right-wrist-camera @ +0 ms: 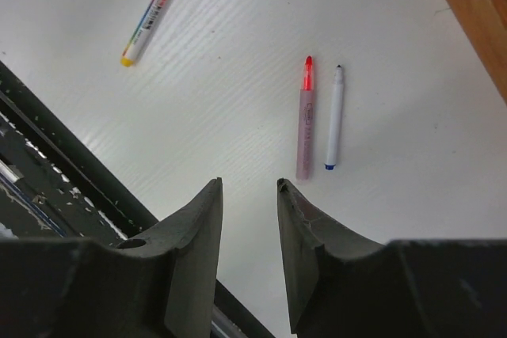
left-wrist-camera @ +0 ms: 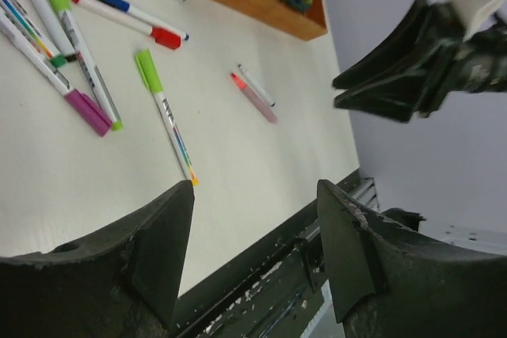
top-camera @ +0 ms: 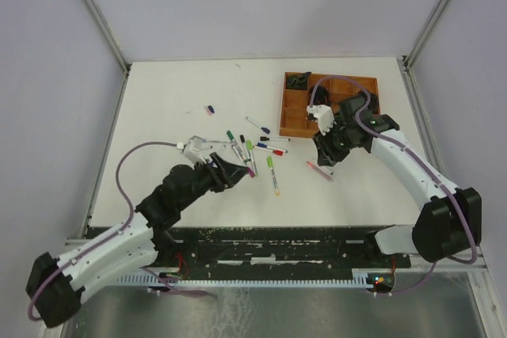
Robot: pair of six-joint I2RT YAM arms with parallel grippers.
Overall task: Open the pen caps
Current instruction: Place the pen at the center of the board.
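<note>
L gripper: fingers wide apart, nothing between them, hanging well above the table. Pens lie flat in a loose scatter just ahead and to its left. Most have pen caps on: green, purple, red, blue and black ends show. Green-capped pen is the nearest one ahead, its yellow tail end pointing back at the left finger.

R gripper: fingers only narrowly parted, empty, touching nothing. Pink pen w/ red tip bare lies just ahead of its right-hand finger. Thin white pen w/ blue end lies alongside the pink one, close but apart. Brown tray edge is ahead-right of R gripper. There's a dark item in the tray's far-left compartment, can't ID it.

Short purple-blue piece sits alone well ahead of L gripper, too small to tell what it is.

Surface: matte white top w/ faint grain and no cloth. A scuffed black strip runs along the near edge by the arm bases.

Room: plain pale grey-lilac walls on three sides, w/ alu frame posts rising from the far corners.
</note>
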